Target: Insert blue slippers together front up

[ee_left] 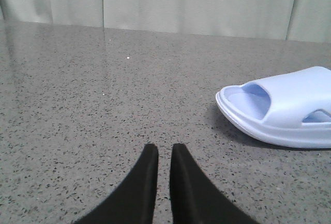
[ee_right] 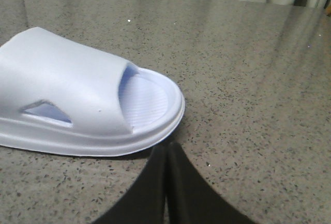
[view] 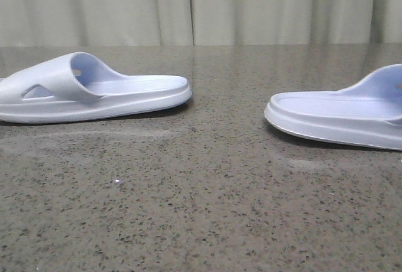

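Blue slippers lie apart on the table, soles down, heels toward each other in the front view: left slipper (view: 88, 96) at the left edge, right slipper (view: 342, 115) at the right edge, a wide bare gap between them. Neither is held.

Handling, as a guess: moulded foam, so light, a bit springy, matte and probably not slippery; not fragile. The thick sole looks stiff enough to lift by one end, but the strap would flex under a pinch. Best grip is likely the wide strap or the sole edge beside it; the triangular side cut-out (ee_right: 47, 112) gives a finger an edge to catch.

Shapes: rounded one-piece slides, fine ribbed footbed (ee_right: 146, 101), a stepped groove around the sole rim, pale lavender-blue all over.

Left gripper (ee_left: 159, 154) sits low over bare table, black fingers narrow with a thin slit between, holding nothing; a slipper (ee_left: 282, 107) lies near, not touching. Right gripper (ee_right: 166, 154) has fingers pressed together, empty, tips just beside the toe rim of the other slipper (ee_right: 77, 100); contact unclear.

Table (view: 201, 209) is dark speckled stone, glossy. Pale pleated curtain (view: 201, 5) behind.
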Motion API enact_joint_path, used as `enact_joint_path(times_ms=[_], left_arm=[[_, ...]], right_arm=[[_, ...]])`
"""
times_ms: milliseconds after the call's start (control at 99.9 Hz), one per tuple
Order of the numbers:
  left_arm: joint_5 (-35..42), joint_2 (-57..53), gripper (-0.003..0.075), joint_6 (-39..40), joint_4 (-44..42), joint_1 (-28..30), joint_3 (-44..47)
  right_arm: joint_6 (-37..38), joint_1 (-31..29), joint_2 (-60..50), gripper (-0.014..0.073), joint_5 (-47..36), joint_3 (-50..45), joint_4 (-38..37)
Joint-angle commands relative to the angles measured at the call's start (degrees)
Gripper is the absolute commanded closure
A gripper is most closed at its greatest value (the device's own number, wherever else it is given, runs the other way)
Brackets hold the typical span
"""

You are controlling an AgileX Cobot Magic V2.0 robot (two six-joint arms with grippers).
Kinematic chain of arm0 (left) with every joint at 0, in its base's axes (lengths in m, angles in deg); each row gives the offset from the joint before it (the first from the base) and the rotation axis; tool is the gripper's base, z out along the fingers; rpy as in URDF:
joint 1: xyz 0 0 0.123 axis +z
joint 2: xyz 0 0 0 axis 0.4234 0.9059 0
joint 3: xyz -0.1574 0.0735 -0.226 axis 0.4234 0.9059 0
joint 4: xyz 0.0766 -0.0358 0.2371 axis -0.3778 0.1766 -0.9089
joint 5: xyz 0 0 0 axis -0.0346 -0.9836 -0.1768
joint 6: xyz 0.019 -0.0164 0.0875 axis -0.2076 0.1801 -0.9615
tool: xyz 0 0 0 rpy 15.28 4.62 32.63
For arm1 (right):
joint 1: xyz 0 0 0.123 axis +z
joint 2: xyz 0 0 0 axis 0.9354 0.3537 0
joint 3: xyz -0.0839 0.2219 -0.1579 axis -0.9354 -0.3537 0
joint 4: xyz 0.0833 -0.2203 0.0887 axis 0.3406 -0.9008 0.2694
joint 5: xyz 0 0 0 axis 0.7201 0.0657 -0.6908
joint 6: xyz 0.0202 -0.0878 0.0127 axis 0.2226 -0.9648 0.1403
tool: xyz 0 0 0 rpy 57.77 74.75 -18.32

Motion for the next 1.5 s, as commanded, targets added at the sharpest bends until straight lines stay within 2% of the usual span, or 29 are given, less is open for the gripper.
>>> enact_joint_path(times_ms=[0, 590, 1001, 1141, 1491], left_arm=[[4.3, 0.7, 0.0705, 0.5, 0.5, 0.2, 0.5], [4.3, 0.7, 0.0705, 0.5, 0.5, 0.2, 0.5], [4.3, 0.7, 0.0705, 0.5, 0.5, 0.2, 0.5], [4.3, 0.7, 0.0705, 0.5, 0.5, 0.2, 0.5], [4.3, 0.7, 0.0705, 0.5, 0.5, 0.2, 0.5]], right_arm=[[-0.2, -0.3, 0.4, 0.0673, -4.1, -1.2, -0.5], [-0.2, -0.3, 0.4, 0.0673, -4.1, -1.2, -0.5], [-0.2, -0.3, 0.4, 0.0673, -7.1, -1.2, -0.5], [-0.2, -0.3, 0.4, 0.0673, -10.6, -1.2, 3.2], [-0.2, -0.3, 0.4, 0.0673, -12.5, -1.2, 4.8]])
